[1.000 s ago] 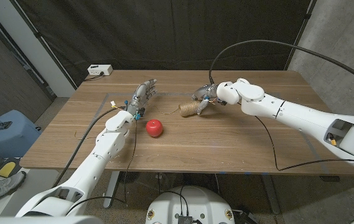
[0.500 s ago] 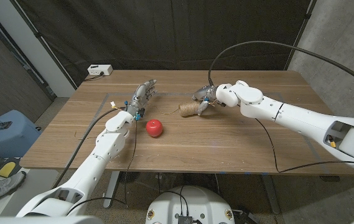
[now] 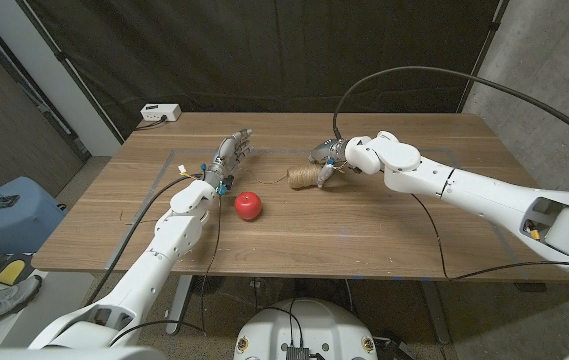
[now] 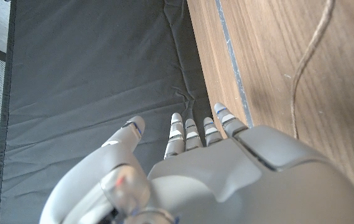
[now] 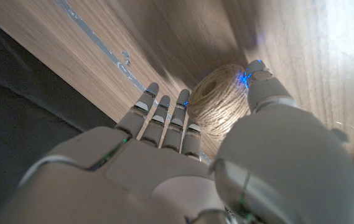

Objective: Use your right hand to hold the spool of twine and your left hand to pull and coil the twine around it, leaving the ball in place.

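Note:
The spool of twine (image 3: 304,178) lies on the wooden table (image 3: 364,235) at mid-back, and a loose strand (image 3: 272,182) trails from it to the left. My right hand (image 3: 330,158) is right behind it. In the right wrist view the spool (image 5: 217,99) sits between the straight fingers (image 5: 164,121) and the thumb (image 5: 260,84); I cannot tell whether they touch it. The red ball (image 3: 249,205) rests left of the spool, nearer the front. My left hand (image 3: 229,155) stays behind the ball, fingers straight and apart, holding nothing. A twine strand (image 4: 301,74) crosses the table beside my left hand (image 4: 226,174).
A white box (image 3: 160,113) sits at the table's back left corner. A black cable (image 3: 434,235) lies across the right part of the table under my right arm. A dark curtain hangs behind the table.
My right arm has shifted a little to the left, closing in on the spool. The spool, the ball and my left hand have not moved.

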Robot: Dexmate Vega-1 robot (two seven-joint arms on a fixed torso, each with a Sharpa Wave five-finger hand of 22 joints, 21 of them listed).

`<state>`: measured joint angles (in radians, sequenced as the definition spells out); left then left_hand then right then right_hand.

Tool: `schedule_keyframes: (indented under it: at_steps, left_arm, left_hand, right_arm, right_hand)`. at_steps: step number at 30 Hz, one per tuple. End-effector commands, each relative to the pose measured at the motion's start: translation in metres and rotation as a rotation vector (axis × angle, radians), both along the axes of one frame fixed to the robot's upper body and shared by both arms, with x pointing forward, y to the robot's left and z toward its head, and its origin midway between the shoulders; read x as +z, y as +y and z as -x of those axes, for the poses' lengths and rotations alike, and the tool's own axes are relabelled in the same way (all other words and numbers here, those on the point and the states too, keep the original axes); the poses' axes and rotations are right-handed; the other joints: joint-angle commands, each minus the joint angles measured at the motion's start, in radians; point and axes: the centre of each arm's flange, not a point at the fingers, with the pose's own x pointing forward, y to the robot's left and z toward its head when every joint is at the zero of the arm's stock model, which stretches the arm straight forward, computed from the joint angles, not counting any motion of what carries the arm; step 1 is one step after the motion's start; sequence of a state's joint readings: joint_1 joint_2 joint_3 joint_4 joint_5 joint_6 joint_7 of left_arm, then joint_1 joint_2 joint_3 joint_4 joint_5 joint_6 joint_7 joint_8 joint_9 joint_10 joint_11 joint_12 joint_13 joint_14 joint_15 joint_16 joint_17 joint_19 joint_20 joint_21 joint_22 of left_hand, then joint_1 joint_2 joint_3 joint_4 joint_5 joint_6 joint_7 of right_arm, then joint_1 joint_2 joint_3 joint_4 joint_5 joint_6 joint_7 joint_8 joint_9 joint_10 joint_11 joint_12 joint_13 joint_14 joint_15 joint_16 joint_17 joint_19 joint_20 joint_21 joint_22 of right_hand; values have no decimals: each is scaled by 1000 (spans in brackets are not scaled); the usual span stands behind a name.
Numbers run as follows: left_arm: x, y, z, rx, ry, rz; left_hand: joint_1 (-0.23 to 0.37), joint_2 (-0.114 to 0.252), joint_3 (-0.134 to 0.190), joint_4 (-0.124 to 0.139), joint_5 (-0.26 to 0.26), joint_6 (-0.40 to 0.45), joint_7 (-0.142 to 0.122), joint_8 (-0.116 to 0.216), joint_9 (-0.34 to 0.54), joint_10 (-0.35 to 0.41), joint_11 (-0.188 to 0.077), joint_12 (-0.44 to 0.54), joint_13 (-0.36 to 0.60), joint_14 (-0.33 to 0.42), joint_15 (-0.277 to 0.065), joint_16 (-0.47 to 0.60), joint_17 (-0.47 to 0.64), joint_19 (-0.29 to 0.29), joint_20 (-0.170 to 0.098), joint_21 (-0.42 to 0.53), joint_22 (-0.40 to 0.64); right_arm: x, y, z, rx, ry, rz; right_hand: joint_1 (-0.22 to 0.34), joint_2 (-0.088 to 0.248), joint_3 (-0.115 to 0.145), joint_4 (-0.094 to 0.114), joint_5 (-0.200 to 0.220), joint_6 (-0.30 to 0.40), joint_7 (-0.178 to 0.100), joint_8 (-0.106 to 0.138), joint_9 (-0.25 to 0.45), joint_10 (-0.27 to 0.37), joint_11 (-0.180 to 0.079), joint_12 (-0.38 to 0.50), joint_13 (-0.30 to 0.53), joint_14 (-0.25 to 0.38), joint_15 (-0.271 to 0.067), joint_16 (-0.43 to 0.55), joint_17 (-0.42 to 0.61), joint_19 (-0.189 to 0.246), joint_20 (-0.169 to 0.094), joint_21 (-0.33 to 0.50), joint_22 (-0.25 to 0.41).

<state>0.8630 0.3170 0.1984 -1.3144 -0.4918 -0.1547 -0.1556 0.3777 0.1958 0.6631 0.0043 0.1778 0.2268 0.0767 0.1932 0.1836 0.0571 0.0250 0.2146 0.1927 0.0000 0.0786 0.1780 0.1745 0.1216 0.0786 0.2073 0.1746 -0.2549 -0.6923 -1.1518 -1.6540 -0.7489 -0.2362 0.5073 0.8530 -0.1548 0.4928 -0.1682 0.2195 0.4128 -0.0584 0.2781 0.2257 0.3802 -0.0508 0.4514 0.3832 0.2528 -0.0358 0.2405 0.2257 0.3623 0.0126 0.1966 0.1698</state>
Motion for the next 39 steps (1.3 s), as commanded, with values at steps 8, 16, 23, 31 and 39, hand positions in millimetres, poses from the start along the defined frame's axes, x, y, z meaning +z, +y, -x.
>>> schedule_keyframes:
  at_steps: [8, 16, 23, 31, 39]
  left_arm:
    - [-2, -7, 1, -19, -4, 10]
    - [-4, -6, 1, -24, -6, 17]
    - [-7, -6, 0, -29, -5, 26]
    - [-10, -3, 1, -29, -5, 34]
    - [-12, -1, 3, -26, -5, 36]
  left_hand:
    - [11, 1, 2, 8, 5, 11, 0, -1, 5, 9, 6, 0, 5, 2, 9, 10, 3, 4, 2, -2, 6]
    - [12, 1, 2, 9, 5, 10, 1, -1, 5, 9, 7, -1, 5, 2, 9, 10, 3, 4, 2, -2, 6]
    - [13, 1, 3, 10, 5, 11, 1, -1, 5, 9, 6, -1, 5, 3, 9, 10, 3, 5, 2, -1, 6]
    - [14, 1, 3, 10, 5, 10, 1, -2, 5, 10, 6, -1, 5, 3, 10, 10, 3, 6, 1, -1, 6]
    - [15, 1, 3, 11, 5, 12, 1, -2, 5, 9, 6, -1, 5, 4, 10, 10, 3, 6, 2, -1, 6]
  right_arm:
    - [4, 7, 12, -25, 25, 15]
    - [4, 14, 16, -27, 36, 15]
    - [4, 21, 18, -25, 43, 16]
    - [3, 28, 19, -21, 42, 22]
    - [0, 29, 19, -4, 28, 20]
  right_hand:
    - [-6, -5, 2, 10, 3, -45, 23, -19, 5, -52, 28, -11, 12, -23, -50, -14, 9, 9, 0, 2, 4]
    - [-10, -5, 0, 11, 2, -65, 28, -29, 6, -72, 35, -15, 18, -36, -43, -21, 11, 4, 4, -1, 4]
    - [-13, -6, -1, 11, 1, -74, 33, -34, 7, -91, 37, -19, 22, -44, -38, -25, 13, 0, 5, -2, 4]
    - [-13, -5, -1, 10, 1, -78, 36, -37, 8, -89, 41, -16, 26, -44, -38, -25, 14, -3, 7, -3, 5]
    - [4, -2, 7, 3, 5, -5, 20, -11, 13, -13, 20, 26, 40, 16, -61, -8, 16, 15, 2, 3, 4]
